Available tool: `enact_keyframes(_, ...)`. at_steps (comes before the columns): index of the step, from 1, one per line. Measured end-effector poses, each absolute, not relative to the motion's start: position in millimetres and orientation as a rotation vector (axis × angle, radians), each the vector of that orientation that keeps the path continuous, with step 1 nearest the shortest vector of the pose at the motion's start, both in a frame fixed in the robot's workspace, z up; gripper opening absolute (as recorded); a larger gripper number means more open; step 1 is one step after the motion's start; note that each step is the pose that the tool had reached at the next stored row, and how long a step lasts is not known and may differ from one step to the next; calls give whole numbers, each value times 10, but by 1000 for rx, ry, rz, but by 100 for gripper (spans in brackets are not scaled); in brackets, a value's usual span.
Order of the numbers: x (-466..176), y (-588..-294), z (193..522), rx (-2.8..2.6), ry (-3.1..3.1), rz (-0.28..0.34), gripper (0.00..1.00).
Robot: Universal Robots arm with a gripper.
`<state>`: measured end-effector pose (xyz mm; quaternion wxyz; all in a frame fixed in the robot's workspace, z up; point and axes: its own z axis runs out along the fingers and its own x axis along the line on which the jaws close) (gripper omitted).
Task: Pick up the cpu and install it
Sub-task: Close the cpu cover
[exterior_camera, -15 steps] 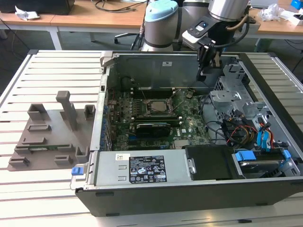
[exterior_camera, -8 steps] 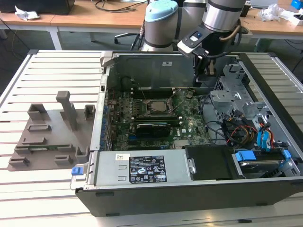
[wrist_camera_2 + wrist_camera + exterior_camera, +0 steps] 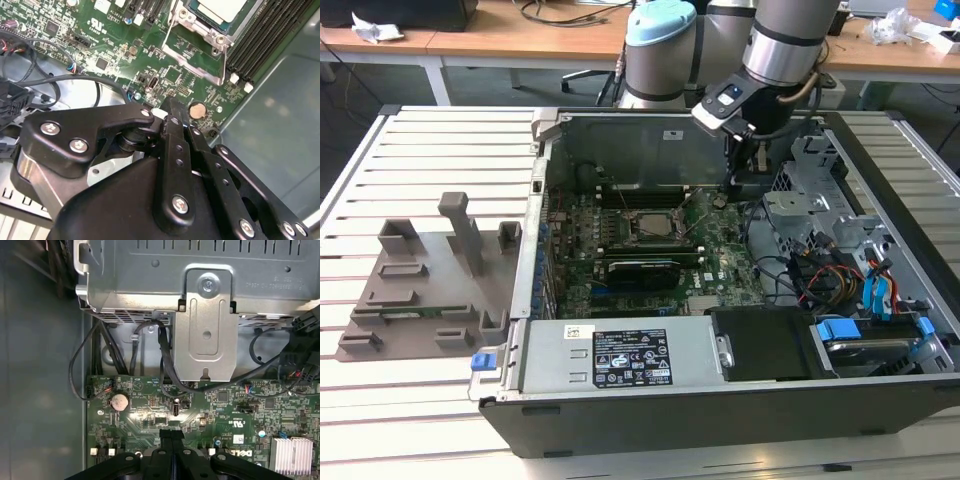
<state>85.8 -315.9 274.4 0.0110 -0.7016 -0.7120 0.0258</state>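
1. An open computer case lies on a white slatted bench, with its green motherboard facing up.
2. The cpu sits in the socket near the middle of the motherboard, its silvery top plate facing up. In the second wrist view, a metal socket frame borders it.
3. The robot arm stands over the far side of the case. Its black gripper hangs inside the case, to the exterior view's right of the cpu and apart from it.
4. The jaws are closed. In both wrist views the two tips meet, and nothing can be seen between them.
5. The gripper's tip is close over the board, just beside a round coin battery.
6. In the first wrist view, a grey metal bracket and black cables lie beyond the board's edge.
7. A grey plastic tray with upright blocks rests on the bench, to the exterior view's left of the case.
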Motion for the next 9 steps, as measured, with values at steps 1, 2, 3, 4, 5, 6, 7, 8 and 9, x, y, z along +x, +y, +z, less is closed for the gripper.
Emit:
enact_keyframes(1,858,-3159,2730,-2189,-2221,80,11)
enact_keyframes(2,858,-3159,2713,-2189,-2221,80,11)
enact_keyframes(3,858,-3159,2690,-2189,-2221,80,11)
enact_keyframes(4,858,-3159,2677,-2189,-2221,80,11)
enact_keyframes(5,858,-3159,2666,-2189,-2221,80,11)
enact_keyframes(6,858,-3159,2650,-2189,-2221,80,11)
enact_keyframes(7,858,-3159,2636,-2189,-2221,80,11)
enact_keyframes(8,858,-3159,2620,-2189,-2221,80,11)
enact_keyframes(9,858,-3159,2609,-2189,-2221,80,11)
